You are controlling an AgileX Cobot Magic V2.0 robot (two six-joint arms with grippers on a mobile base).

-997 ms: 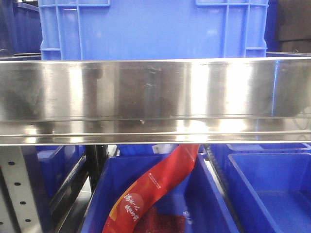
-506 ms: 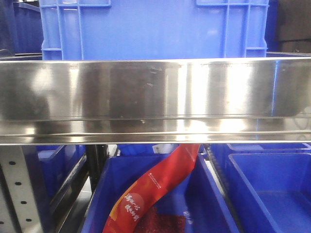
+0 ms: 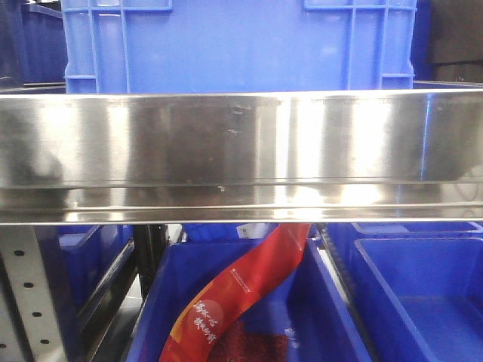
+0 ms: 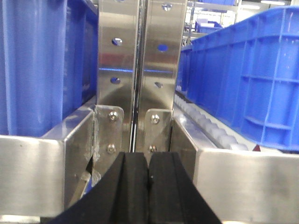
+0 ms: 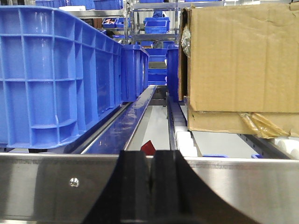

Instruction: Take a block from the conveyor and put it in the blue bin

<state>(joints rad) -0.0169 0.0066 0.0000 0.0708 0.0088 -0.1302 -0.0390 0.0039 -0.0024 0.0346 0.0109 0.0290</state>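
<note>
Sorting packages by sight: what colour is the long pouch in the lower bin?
Red with white lettering, clearest in the exterior front-facing view.

You're in a warehouse or logistics hall: stacked blue plastic crates (image 5: 56,74), steel shelving rails (image 3: 241,151), white roller tracks (image 4: 210,128) and a cardboard carton (image 5: 240,60).

Left gripper (image 4: 149,175): black fingers pressed together, nothing visible between them, entering frame at 6 o'clock. Right gripper (image 5: 153,179): likewise closed, apparently empty, at 6 o'clock. Arms not visible.
</note>
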